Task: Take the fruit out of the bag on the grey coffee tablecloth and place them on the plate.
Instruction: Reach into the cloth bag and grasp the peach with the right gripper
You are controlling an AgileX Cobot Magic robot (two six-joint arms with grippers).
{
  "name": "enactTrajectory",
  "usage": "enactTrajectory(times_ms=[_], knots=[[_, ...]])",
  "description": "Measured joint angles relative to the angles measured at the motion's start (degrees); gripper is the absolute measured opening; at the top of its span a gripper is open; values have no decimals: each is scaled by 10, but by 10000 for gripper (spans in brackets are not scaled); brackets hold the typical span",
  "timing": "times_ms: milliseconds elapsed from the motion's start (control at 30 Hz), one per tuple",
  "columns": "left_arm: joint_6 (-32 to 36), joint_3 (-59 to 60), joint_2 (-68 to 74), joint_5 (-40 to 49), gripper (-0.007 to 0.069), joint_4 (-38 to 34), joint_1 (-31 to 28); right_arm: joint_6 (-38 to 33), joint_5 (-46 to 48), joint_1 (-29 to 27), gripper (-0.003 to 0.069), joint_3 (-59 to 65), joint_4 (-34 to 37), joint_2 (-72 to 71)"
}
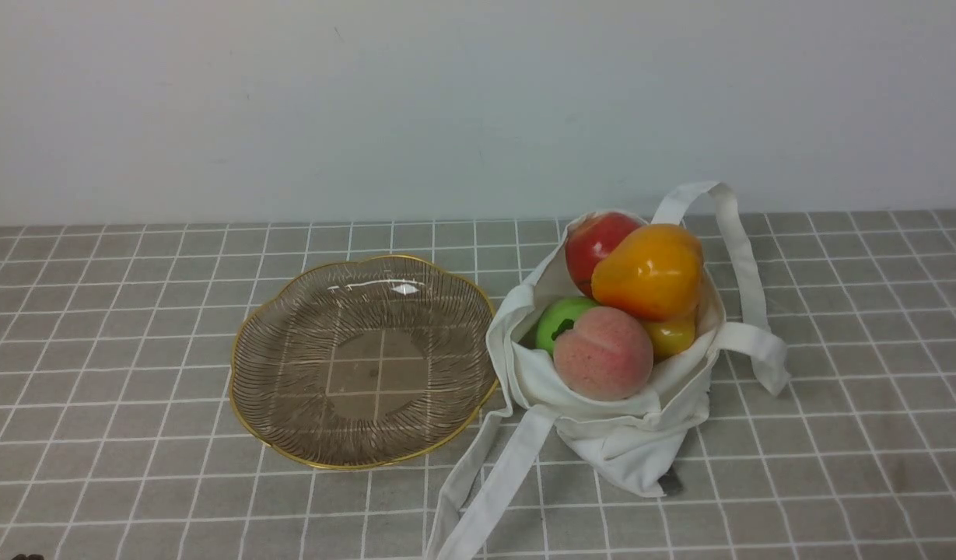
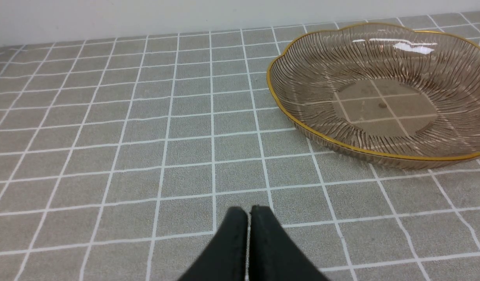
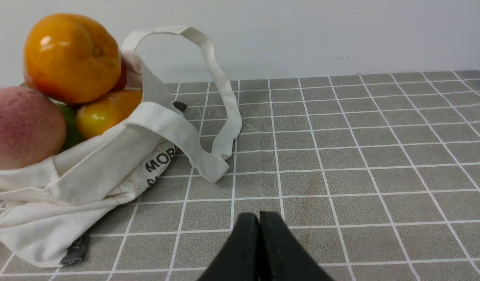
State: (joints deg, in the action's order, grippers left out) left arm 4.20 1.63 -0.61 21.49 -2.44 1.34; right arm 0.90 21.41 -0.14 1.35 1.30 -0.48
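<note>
Fruit [image 1: 604, 353] fills the white bag [image 1: 618, 459]; both claws [image 2: 249, 218] are closed.

- Front view: lighting dim-ish, soft; wall upper frame greyish, darker toward upper L corner.
- Small bright glare on plate [image 1: 291, 420], L of ctr; source not visible.
- Wrist views: plate glare upper R in L wrist pic; highlight on orange fruit [image 3: 72, 58] upper L in R wrist pic.
- Gripper tips dark, blurry, bottom ctr, both wrist pics.

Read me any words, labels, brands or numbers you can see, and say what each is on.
"MOB", on the bag; any following letters are hidden.
Dark marks under "MOB", same bag: too incomplete to read.
Mark on the bag's black tag: too small to read.
</note>
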Motion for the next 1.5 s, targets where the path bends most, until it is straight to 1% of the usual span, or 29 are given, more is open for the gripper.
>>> enactTrajectory(times_ms=[733, 767, 800, 833, 867, 900, 933, 967, 1033, 1100, 1200, 1367, 1433, 1467, 1500], knots=[[0, 0, 0, 0, -8, 0, 0, 5, -1, 0, -15, 0, 6, 0], [0, 0, 0, 0, -8, 0, 0, 17, -7, 0, -15, 1, 25, 0], [0, 0, 0, 0, -8, 0, 0, 46, -25, 0, -15, 3, 65, 0], [0, 0, 0, 0, -8, 0, 0, 46, -25, 0, -15, 3, 65, 0], [0, 0, 0, 0, -8, 0, 0, 68, -37, 0, -15, 3, 110, 0], [0, 0, 0, 0, -8, 0, 0, 133, -72, 0, -15, 3, 209, 0], [0, 0, 0, 0, -8, 0, 0, 138, -75, 0, -15, 3, 228, 0], [0, 0, 0, 0, -8, 0, 0, 163, -88, 0, -15, 3, 270, 0], [0, 0, 0, 0, -8, 0, 0, 184, -102, 0, -15, 3, 331, 0], [0, 0, 0, 0, -8, 0, 0, 190, -112, 0, -15, 3, 358, 0], [0, 0, 0, 0, -8, 0, 0, 185, -117, 0, -15, 3, 369, 0], [0, 0, 0, 0, -8, 0, 0, 117, -80, 0, -15, -43, 351, 0], [1, 0, 0, 0, -8, 0, 0, 50, -52, 0, -15, -134, 308, 25], [1, 0, 0, 0, -8, 0, 0, 33, -43, 0, -15, -169, 290, 42], [1, 0, 0, 0, -8, 0, 0, 29, -35, 0, -15, -169, 285, 47]])
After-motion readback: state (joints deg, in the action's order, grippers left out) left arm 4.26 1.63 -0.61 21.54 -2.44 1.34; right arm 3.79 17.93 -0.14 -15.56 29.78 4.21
